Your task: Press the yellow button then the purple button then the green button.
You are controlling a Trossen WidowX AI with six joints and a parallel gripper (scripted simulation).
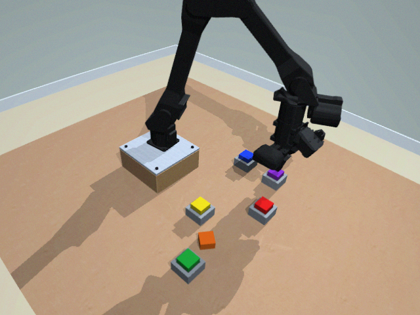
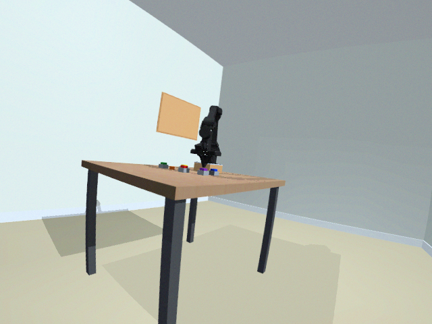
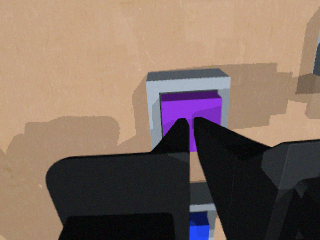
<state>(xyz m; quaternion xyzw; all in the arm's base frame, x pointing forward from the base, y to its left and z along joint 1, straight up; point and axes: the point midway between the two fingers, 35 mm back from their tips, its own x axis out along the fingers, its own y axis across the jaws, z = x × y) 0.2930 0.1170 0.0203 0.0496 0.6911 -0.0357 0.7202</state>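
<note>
I had the hand [image 3: 190, 121] pinched nearly shut, empty, fingertips down on the purple button [image 3: 191, 107] beside the blue button [image 1: 245, 155].

A blue button [image 1: 245, 155] sits on its grey housing near the far side of the surface [image 1: 338, 237], with a red button [image 1: 264, 205] nearer the camera. An orange block [image 1: 207, 239] lies flat. A tan board [image 2: 178, 116] hangs on the wall.

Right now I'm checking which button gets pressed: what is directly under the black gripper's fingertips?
The square purple button in its grey housing lies under the shut black gripper. The fingertips cover its near edge, so contact cannot be confirmed.
</note>
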